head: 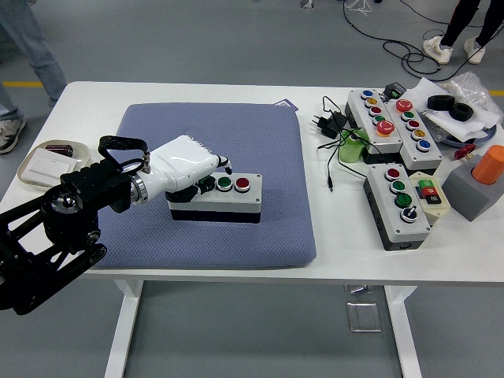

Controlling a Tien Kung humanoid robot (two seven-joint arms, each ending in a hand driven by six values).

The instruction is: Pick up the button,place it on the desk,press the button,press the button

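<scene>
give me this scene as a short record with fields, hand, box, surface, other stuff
left hand: white five-fingered hand on a black arm, lying over the left end of the box, fingers curled by a green button
right hand: not in view
box: grey three-button control box with black base, its red button uncovered
surface: blue-grey padded mat on the white table
other: more grey button boxes at right, orange cylinder on a grey block, white tray at left
</scene>
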